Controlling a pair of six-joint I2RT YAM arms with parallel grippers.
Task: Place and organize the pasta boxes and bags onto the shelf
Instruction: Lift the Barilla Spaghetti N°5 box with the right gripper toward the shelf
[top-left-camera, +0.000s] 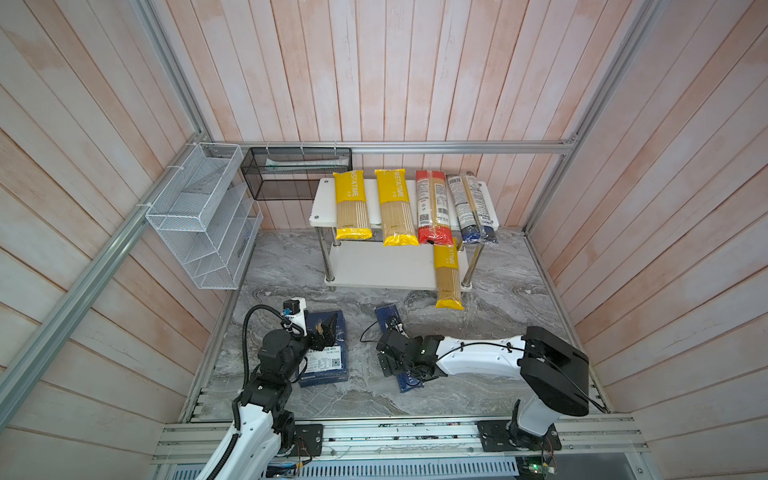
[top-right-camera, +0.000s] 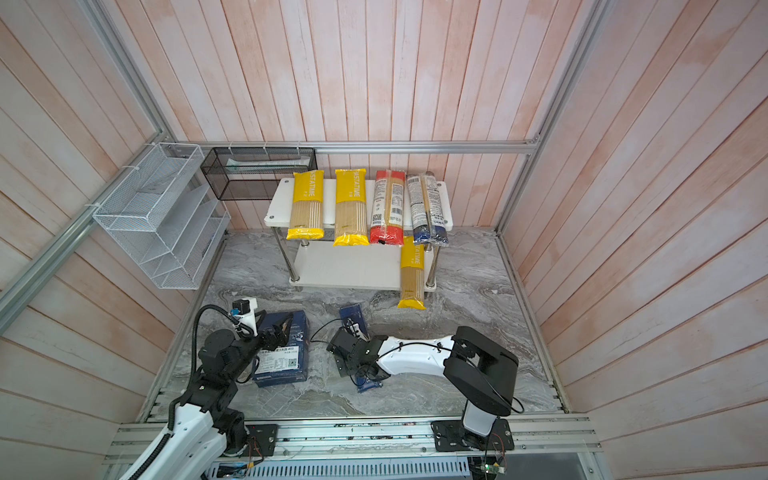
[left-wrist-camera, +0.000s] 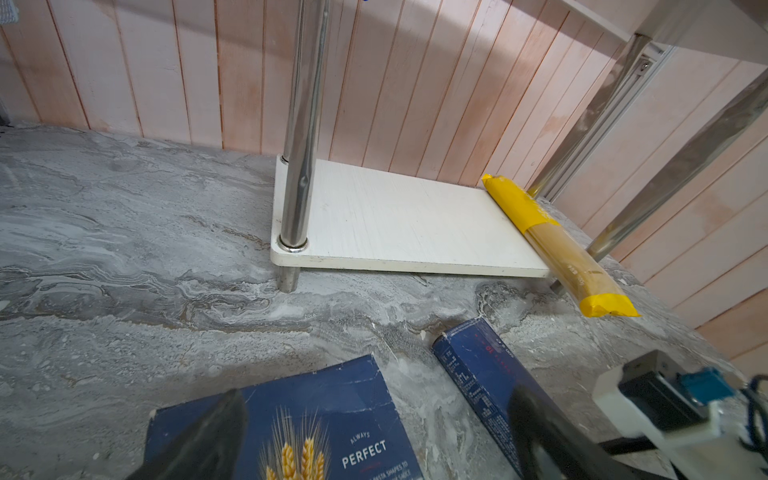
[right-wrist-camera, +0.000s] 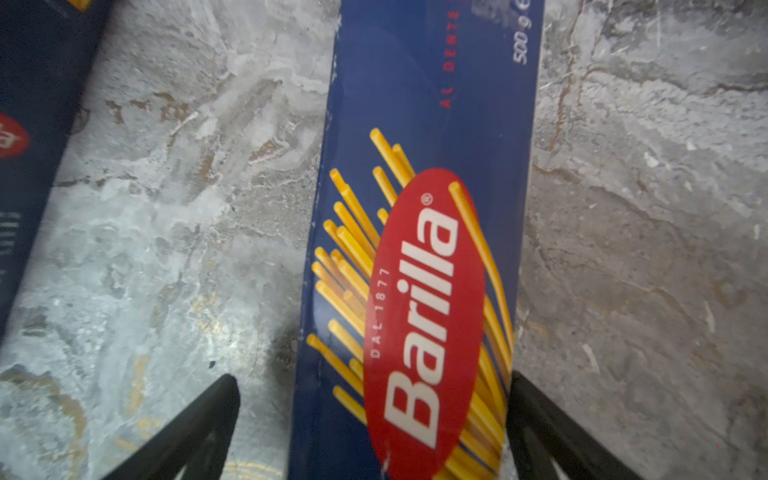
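Note:
On the shelf's top board (top-left-camera: 322, 208) lie two yellow bags (top-left-camera: 352, 208) (top-left-camera: 395, 208), a red-ended bag (top-left-camera: 433, 208) and a blue-ended bag (top-left-camera: 473, 208). A third yellow bag (top-left-camera: 448, 278) (left-wrist-camera: 552, 245) lies at the right end of the lower board (top-left-camera: 374, 266), sticking out past its front edge. The wide blue pasta box (top-left-camera: 328, 361) (left-wrist-camera: 324, 395) lies flat on the floor, with my left gripper (top-left-camera: 326, 328) (left-wrist-camera: 374, 436) open just above it. The narrow blue box (top-left-camera: 386, 313) (right-wrist-camera: 415, 83) lies beside it. My right gripper (top-left-camera: 392, 353) (right-wrist-camera: 370, 428) stands open astride that box.
A white wire-mesh rack (top-left-camera: 199, 216) hangs on the left wall and a black mesh basket (top-left-camera: 295, 174) on the back wall beside the shelf. Chrome legs (left-wrist-camera: 299, 124) stand at the shelf corners. An aluminium rail (top-left-camera: 374, 432) runs along the front.

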